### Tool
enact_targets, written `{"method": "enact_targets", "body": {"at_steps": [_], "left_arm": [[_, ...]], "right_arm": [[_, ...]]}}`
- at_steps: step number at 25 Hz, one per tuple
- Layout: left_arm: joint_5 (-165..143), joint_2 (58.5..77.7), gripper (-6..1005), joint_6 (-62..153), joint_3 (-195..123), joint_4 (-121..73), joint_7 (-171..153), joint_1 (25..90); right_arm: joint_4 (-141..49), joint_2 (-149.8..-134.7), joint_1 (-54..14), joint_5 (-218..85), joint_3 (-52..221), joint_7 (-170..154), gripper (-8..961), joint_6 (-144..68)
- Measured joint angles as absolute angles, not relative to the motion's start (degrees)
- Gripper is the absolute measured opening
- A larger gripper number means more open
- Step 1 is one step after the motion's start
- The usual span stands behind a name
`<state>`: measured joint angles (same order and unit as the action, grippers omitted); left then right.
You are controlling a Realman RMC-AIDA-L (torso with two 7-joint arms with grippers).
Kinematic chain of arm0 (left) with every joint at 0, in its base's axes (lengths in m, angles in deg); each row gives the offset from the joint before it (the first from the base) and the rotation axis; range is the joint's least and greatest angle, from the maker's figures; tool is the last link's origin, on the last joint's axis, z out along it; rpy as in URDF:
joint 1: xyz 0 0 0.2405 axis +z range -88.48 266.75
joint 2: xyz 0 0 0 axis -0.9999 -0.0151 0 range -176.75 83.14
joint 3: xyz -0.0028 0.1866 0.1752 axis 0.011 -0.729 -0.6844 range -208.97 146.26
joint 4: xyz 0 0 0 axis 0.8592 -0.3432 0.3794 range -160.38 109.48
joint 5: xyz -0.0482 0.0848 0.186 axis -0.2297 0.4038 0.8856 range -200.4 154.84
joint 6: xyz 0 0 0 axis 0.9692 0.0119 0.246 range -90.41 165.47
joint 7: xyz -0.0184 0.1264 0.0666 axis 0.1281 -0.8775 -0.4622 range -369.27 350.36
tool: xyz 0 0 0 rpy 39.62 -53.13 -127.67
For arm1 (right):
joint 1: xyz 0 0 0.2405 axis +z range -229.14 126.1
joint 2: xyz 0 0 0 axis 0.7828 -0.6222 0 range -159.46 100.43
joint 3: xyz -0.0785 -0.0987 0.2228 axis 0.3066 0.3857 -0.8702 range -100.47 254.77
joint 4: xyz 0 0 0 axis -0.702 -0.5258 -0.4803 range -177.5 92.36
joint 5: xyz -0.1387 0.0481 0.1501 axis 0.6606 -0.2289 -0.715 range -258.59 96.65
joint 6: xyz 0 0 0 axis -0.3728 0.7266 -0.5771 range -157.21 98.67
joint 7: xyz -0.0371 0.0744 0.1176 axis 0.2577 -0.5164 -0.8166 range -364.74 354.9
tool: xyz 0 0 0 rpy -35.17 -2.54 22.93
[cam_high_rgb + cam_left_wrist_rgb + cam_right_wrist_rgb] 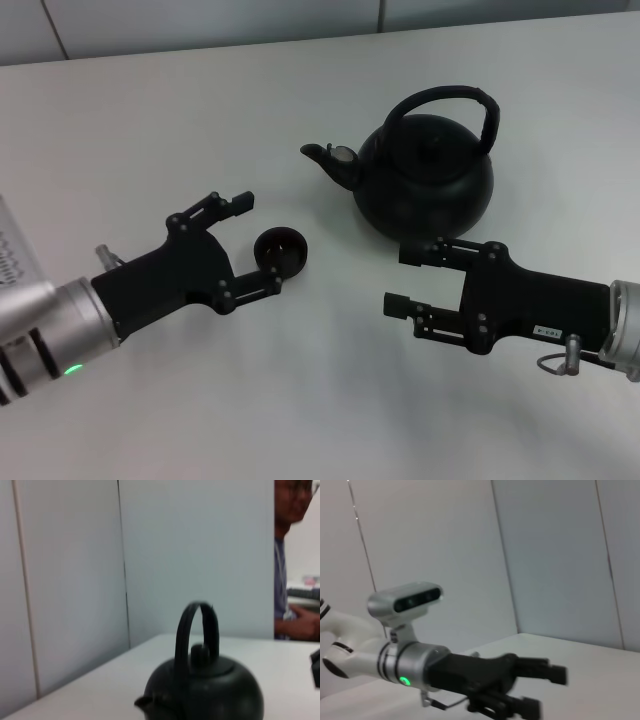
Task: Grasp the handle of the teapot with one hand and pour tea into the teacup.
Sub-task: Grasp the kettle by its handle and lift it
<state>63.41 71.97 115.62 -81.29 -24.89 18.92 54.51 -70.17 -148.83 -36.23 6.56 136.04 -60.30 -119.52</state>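
While nothing has been gripped yet, the task looks barely begun. On the white table (150,110) the teapot (425,180) sits upright toward the far right, spout pointing toward the robot's left, and its arched handle (450,97) stands free of any claw. The right claw (412,281) hovers just in front of the pot's body, jaws wide and holding nothing. The left claw (258,245) is also spread wide, just short of the small teacup (280,250) (whether a finger touches it cannot be told). Grasping the handle, lifting and pouring all remain.
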Motion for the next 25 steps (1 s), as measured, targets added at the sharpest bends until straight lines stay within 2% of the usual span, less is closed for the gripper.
{"method": "enact_targets", "body": {"at_steps": [7, 14, 25], "left_arm": [[63.40, 71.72, 858, 123.09, -84.26, -16.13, 25.63, 59.05], [63.38, 71.42, 858, 130.13, -85.86, -7.21, 34.53, 62.54], [63.34, 71.21, 857, 131.83, -85.30, -2.63, 39.88, 64.06]], "right_arm": [[-69.87, -148.97, -36.85, 6.44, 130.72, -60.29, 652, -119.14], [-69.05, -149.05, -40.22, 6.03, 123.05, -58.11, 652, -119.96], [-65.60, -149.11, -43.65, 3.34, 110.92, -53.63, 651, -120.52]]}}
